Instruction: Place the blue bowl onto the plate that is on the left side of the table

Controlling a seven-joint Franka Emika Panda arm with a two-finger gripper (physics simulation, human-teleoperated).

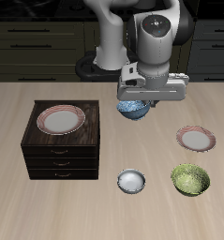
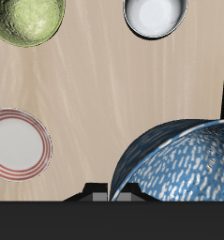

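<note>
Jaws of the gripper are clamping the blue bowl by its rim, holding it above the desk, well apart from the red-rimmed plate beside the green bowl.

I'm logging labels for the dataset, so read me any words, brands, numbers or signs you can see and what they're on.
None: no readable text shows in either view.
The blue bowl carries only white dashes, a pattern, not writing.
The plate on the table has plain rim stripes.
</note>
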